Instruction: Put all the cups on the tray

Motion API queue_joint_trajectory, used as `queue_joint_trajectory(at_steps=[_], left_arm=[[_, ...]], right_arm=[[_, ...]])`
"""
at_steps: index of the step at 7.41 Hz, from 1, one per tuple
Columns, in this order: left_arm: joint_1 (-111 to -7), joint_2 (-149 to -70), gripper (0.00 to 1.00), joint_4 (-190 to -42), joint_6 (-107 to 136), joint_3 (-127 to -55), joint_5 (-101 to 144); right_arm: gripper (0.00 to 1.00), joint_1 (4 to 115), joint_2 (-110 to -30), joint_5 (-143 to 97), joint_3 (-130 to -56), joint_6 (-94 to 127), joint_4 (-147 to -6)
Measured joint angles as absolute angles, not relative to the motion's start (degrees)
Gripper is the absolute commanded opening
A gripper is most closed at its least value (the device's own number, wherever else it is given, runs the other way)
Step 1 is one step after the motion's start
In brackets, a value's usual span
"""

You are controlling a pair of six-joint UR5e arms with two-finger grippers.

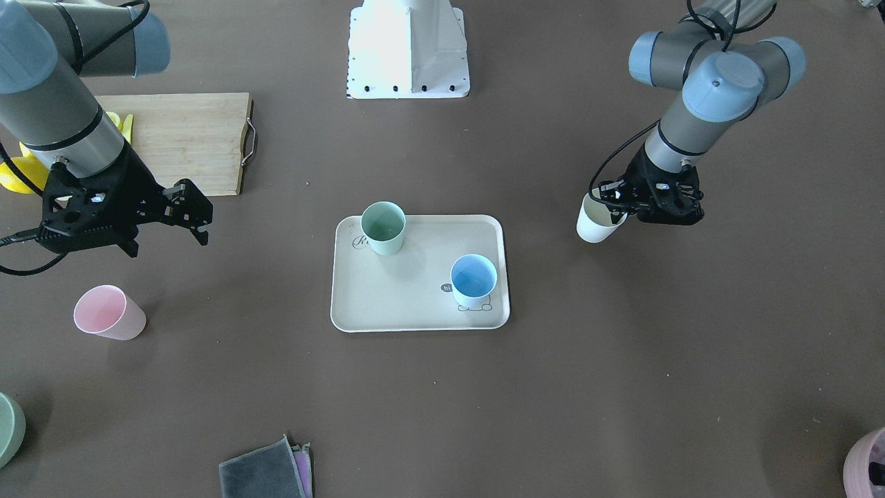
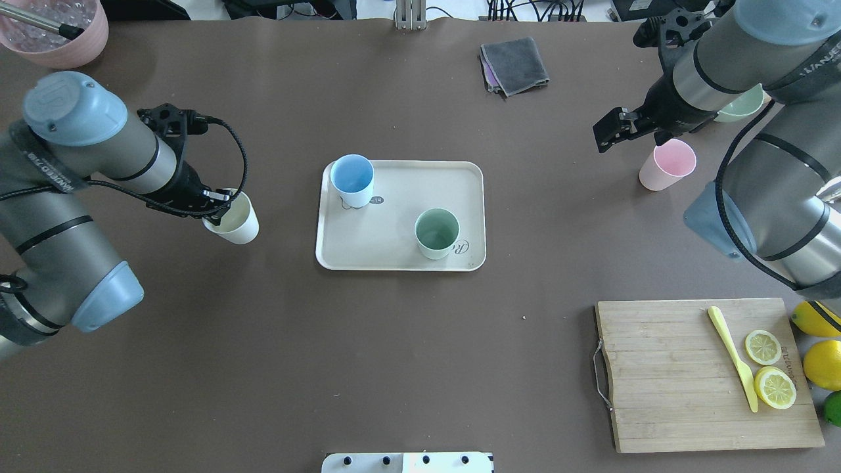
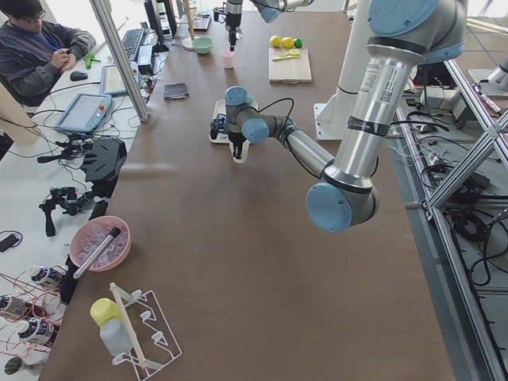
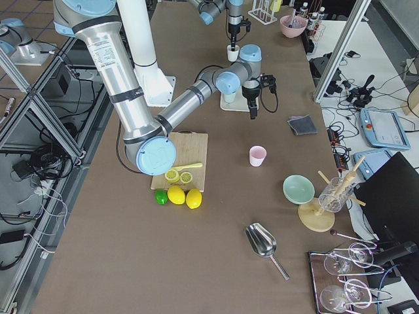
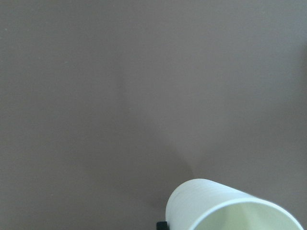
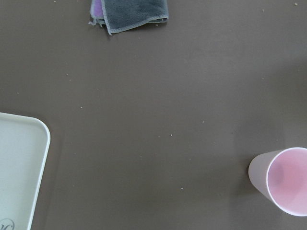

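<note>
The beige tray (image 2: pixel 387 246) lies mid-table, also in the front view (image 1: pixel 401 294). A blue cup (image 2: pixel 351 179) and a green cup (image 2: pixel 437 231) stand upright on it. My left gripper (image 2: pixel 220 209) is shut on a white cup (image 2: pixel 235 223), held upright to the left of the tray; the cup's rim shows in the left wrist view (image 5: pixel 230 206). A pink cup (image 2: pixel 667 164) stands on the table to the right of the tray. My right gripper (image 2: pixel 610 128) is open and empty, hovering just left of the pink cup (image 6: pixel 288 179).
A wooden cutting board (image 2: pixel 703 374) with lemon slices and a yellow knife lies at the near right, whole lemons beside it. A grey cloth (image 2: pixel 516 62) lies at the far side. A green bowl (image 2: pixel 742 105) sits behind my right arm, a pink bowl (image 2: pixel 56 29) at the far left.
</note>
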State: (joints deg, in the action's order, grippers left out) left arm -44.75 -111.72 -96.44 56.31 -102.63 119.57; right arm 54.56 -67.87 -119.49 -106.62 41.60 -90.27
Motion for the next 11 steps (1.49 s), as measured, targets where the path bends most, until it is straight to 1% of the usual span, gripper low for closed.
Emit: queue_joint_trajectory(at_steps=[3, 5, 6, 7, 9, 11], left_arm=[[-42.1, -123.6, 0.00, -94.0, 64.8, -95.3, 119.2], [-39.4, -127.6, 0.00, -94.5, 68.5, -91.9, 117.5], [-37.7, -128.1, 0.55, -95.8, 70.1, -91.1, 116.1], [-36.6, -128.3, 0.97, -97.4, 71.2, -90.3, 115.2], [-35.7, -128.2, 0.98, -99.0, 71.7, -89.7, 113.7], [-37.2, -127.2, 0.98, -98.2, 71.4, -92.5, 113.7]], right_arm=[[1.00, 54.6, -69.3, -118.5, -106.0, 40.0, -90.3], [1.00, 54.6, -69.9, -118.5, -105.9, 39.0, -90.2], [1.00, 54.6, -70.0, -118.5, -105.9, 38.8, -90.2], [1.00, 54.6, -70.1, -118.5, -105.8, 38.7, -90.2], [1.00, 54.6, -70.1, -118.4, -105.0, 36.6, -90.2], [0.99, 55.0, -70.2, -118.1, -104.5, 35.6, -90.3]])
